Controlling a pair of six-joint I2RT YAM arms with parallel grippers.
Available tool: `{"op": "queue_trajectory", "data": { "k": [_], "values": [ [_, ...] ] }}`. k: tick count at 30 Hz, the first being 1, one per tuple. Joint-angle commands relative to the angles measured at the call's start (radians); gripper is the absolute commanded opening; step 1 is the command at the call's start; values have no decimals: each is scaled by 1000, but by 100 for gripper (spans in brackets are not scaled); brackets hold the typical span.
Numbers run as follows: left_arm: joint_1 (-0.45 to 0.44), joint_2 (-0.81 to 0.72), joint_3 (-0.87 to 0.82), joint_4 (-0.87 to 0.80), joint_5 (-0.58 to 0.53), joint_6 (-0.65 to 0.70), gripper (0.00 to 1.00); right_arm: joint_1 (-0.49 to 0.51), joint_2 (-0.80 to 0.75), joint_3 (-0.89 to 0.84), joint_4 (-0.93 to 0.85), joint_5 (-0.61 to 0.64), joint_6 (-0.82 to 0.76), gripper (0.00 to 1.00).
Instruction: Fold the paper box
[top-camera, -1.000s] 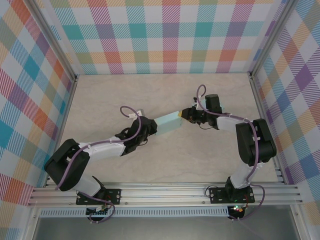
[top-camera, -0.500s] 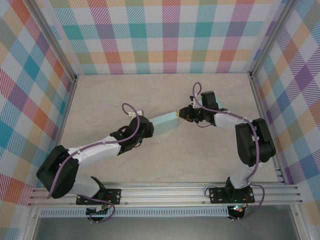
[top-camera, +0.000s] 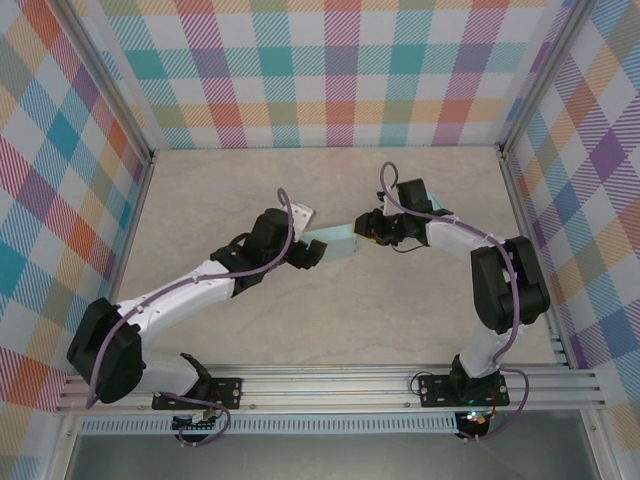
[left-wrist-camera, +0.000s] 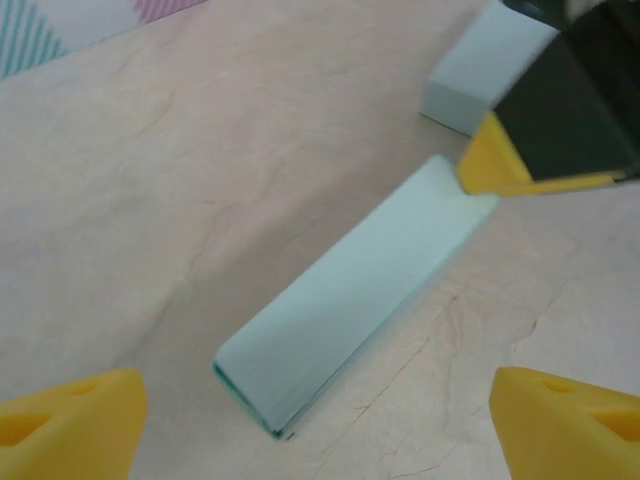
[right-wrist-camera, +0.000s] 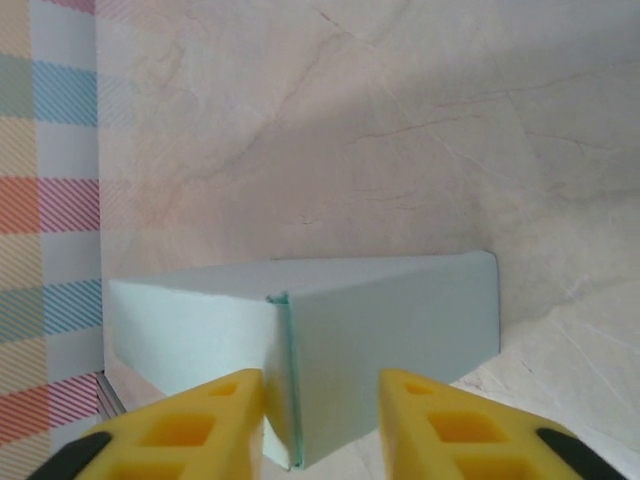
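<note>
R gripper (right-wrist-camera: 320, 425) straddles paper box (right-wrist-camera: 390, 330); contact unclear

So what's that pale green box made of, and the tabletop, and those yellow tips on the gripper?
Paper box: thin matte card or paper, by its crisp folds. Table: smooth, marble-patterned, likely laminate rather than stone; can't confirm. Right gripper fingertips: matte yellow, probably moulded plastic, with cut-out pockets.
</note>
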Motion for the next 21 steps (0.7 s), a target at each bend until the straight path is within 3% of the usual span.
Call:
{"op": "queue_trajectory", "data": {
  "k": [1,5,7,14,17,18,21],
  "values": [
    [8,52,44,-11,127,347,88,8,2,33,-122,29,-37,44],
    [28,121,129,-84,203,475,89,8,-20,58,-139,23,-41,54],
    [49,165,175,-111,242,505,89,9,-35,64,-147,26,-41,63],
    [120,287,319,-280,400,601,90,9,-113,67,-202,54,-62,79],
    [141,344,386,-376,472,652,90,9,-168,53,-232,98,-65,90],
    [144,364,404,-398,476,664,90,9,-188,47,-243,119,-65,100],
    [145,419,452,-434,470,686,89,8,-251,33,-284,179,-70,100]
  ]
}}
